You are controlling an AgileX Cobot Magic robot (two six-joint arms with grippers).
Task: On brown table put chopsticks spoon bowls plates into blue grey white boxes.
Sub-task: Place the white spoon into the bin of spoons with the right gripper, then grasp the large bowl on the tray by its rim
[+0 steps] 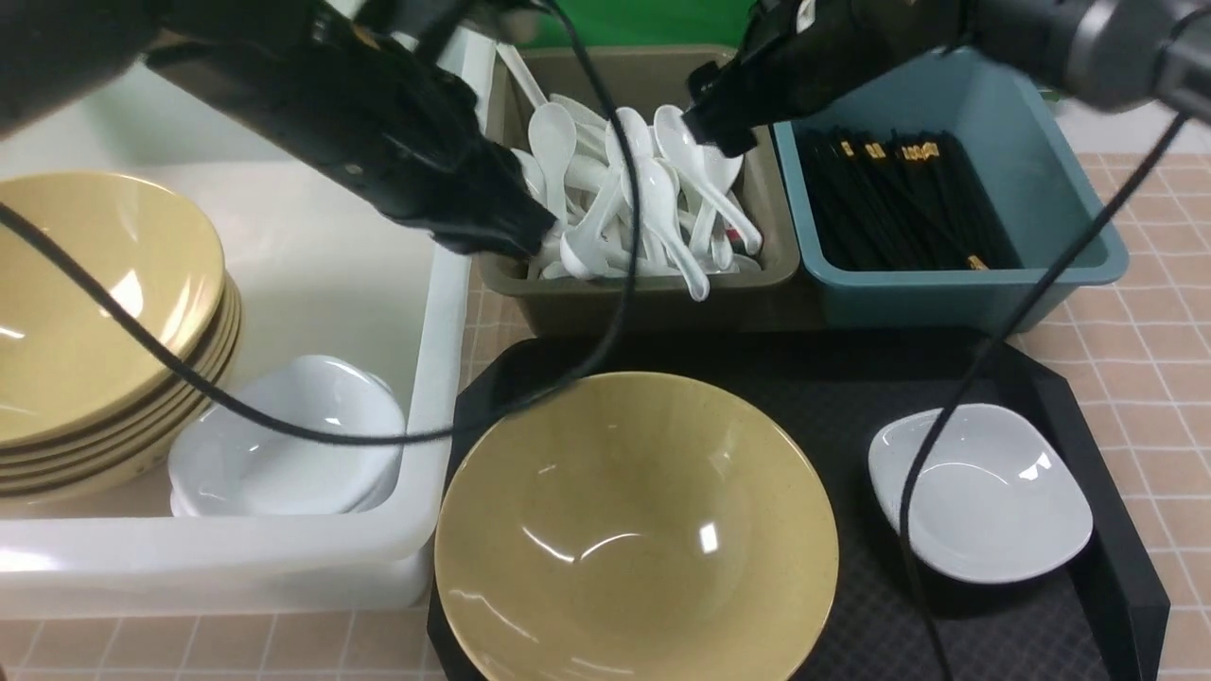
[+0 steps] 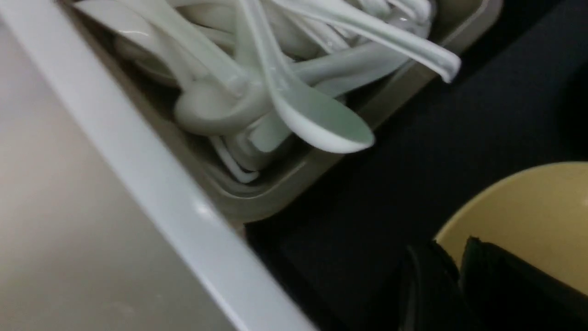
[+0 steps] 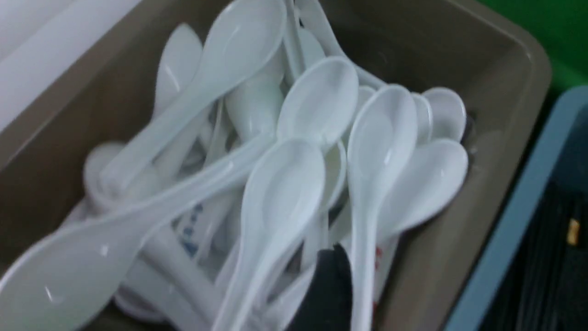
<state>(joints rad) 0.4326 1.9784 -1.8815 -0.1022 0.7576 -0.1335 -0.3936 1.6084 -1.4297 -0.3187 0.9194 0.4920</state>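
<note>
As it lies on the brown table (image 1: 1154, 359), the white box (image 1: 445, 378) holds stacked bowls (image 1: 95, 303) and plates (image 1: 284, 445); black tray (image 1: 1116, 567), one bowl (image 1: 634, 520), one plate (image 1: 984, 492); grey box (image 1: 643, 303), spoons (image 1: 643, 189) heaped; blue box (image 1: 1041, 189), chopsticks (image 1: 899, 208). Left gripper (image 1: 516, 236) and right gripper (image 1: 724, 132) over the grey box; jaw spacing unreadable on both.

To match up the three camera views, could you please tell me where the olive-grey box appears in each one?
Front view: the olive-grey box sits at the back centre, between the white tub and the blue box.
Left wrist view: only its front part shows, beside the tub's rim.
Right wrist view: it fills most of the picture.
Shared landmark: the pile of white spoons inside it.
</note>
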